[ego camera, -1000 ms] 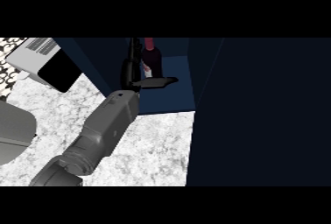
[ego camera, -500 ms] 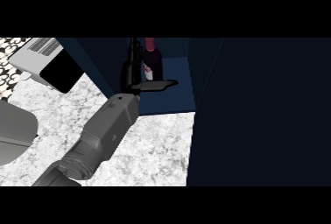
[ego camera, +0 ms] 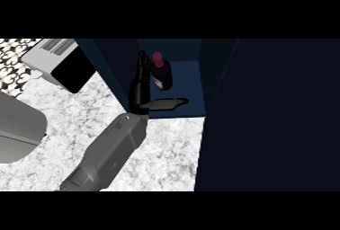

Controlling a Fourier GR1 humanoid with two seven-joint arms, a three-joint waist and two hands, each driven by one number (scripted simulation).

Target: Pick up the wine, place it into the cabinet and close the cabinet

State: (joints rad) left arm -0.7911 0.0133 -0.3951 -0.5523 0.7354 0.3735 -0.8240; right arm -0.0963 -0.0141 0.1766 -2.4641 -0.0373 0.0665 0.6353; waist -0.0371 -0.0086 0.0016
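Only one forearm (ego camera: 109, 152) in view, entering from the lower edge over the speckled desk (ego camera: 166, 152); which arm it is cannot be read for certain from this view, taken as the left by its place. Its hand (ego camera: 140, 87) reaches into the open cabinet (ego camera: 179, 110), fingers straight and together, pointing away, thumb stuck out sideways over the cabinet floor; not curled round anything. Wine (ego camera: 160, 72) stands inside the cabinet just right of the fingers, touching or nearly so; cannot tell which. Long axis upright, red cap up, toward the camera. Judgement: placement looks done, withdrawal and door closing remain. Risk: pulling the hand back along the bottle could drag or tip it, since the fingers lie right beside it. Dark door panel (ego camera: 272, 117) at right stands open. Toaster (ego camera: 56, 63) at far left, well apart.
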